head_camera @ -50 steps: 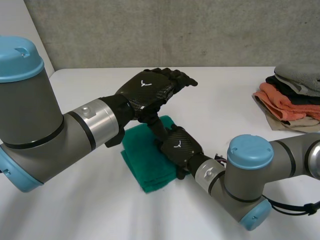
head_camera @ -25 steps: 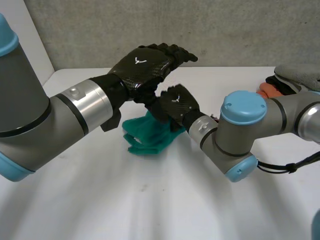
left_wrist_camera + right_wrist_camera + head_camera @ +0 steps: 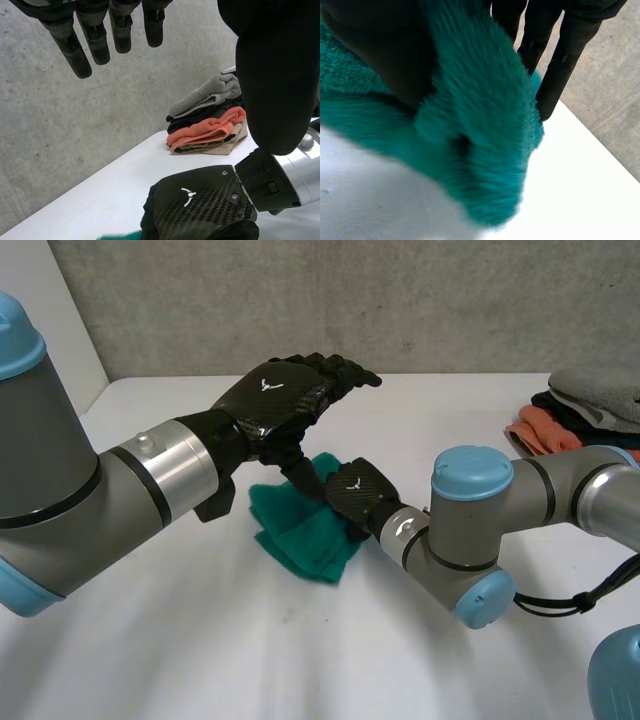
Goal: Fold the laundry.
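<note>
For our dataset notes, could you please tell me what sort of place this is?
Probably a robotics lab bench rather than a home: a plain white table against a bare concrete wall, with a stack of folded cloths and a green towel on it.

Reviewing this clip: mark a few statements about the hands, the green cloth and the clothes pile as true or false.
1. The left hand is open, with straight fingers. True.
2. The right hand is open too. False: it pinches the green cloth.
3. A pile of folded clothes lies on the table at the robot's right. True.
4. The pile's top item is orange. False: a grey one is on top.
</note>
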You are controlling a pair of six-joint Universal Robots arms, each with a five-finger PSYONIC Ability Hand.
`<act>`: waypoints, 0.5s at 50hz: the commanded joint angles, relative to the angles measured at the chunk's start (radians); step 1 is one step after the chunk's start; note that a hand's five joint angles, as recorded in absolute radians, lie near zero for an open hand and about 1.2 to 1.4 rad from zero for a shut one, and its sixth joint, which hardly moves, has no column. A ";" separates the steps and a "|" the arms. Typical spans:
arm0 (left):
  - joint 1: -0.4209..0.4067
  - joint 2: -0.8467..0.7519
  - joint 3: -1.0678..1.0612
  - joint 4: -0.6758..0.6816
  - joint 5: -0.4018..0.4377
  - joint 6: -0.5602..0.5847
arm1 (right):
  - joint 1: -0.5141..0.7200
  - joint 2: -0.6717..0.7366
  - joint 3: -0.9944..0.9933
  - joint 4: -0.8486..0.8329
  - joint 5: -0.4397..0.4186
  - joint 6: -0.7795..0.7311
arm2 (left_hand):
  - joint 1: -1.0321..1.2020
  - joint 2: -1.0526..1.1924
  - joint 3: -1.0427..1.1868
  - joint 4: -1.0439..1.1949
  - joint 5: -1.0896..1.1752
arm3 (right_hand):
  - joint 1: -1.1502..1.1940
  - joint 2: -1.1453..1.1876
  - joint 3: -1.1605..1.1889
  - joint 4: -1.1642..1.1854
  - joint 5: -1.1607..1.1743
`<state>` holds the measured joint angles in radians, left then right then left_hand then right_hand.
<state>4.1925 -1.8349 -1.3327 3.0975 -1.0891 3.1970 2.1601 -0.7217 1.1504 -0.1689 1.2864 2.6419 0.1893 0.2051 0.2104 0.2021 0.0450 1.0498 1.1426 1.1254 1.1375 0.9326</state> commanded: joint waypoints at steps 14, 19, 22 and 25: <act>-0.003 0.094 0.040 0.062 -0.011 -0.028 | -0.106 -0.122 -0.394 -0.144 0.099 0.124 | -0.011 -0.027 -0.032 -0.024 -0.041 | 0.346 0.254 0.271 0.259 0.289; -0.003 0.131 0.040 0.112 -0.026 -0.088 | -0.213 -0.148 -0.481 -0.115 0.105 0.136 | -0.011 -0.027 -0.032 -0.024 -0.041 | 0.346 0.254 0.271 0.259 0.289; -0.003 0.141 0.036 0.133 -0.028 -0.114 | -0.295 -0.166 -0.503 -0.103 0.107 0.156 | -0.011 -0.027 -0.032 -0.024 -0.041 | 0.346 0.254 0.271 0.259 0.289; -0.002 0.141 0.035 0.139 -0.028 -0.120 | -0.380 -0.180 -0.505 -0.098 0.102 0.173 | -0.011 -0.027 -0.032 -0.024 -0.041 | 0.346 0.254 0.271 0.259 0.289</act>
<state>4.1892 -1.7025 -1.2935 3.2120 -1.1140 3.1075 1.9148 -0.8777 0.6593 -0.2832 1.3943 2.7904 0.1892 0.2051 0.2104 0.2021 0.0450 1.0501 1.1573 1.1603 1.1977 0.9473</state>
